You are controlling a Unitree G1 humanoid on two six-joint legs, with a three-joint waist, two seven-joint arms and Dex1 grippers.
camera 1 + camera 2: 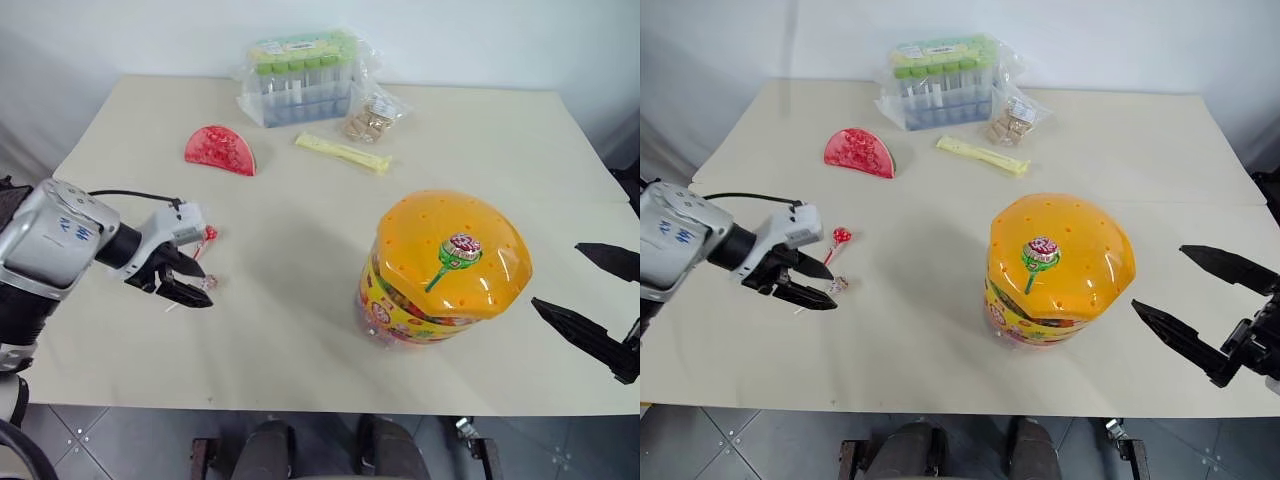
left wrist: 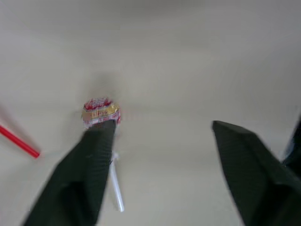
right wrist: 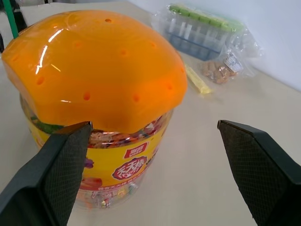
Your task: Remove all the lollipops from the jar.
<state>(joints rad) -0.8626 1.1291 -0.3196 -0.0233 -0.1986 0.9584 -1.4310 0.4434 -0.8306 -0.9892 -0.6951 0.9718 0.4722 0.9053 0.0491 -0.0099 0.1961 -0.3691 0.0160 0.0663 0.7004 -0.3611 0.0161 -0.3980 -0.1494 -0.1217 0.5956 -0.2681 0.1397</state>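
From my head, my left gripper hangs released over 2 lollipops, partly hiding 1. My left wrist finds its head beside 1 finger. My right gripper gapes toward the jar, its base cut off.

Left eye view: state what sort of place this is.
Probably a lab or test room: a plain beige table against a bare white wall, set with props such as the jar and a bag of green-capped tubes.
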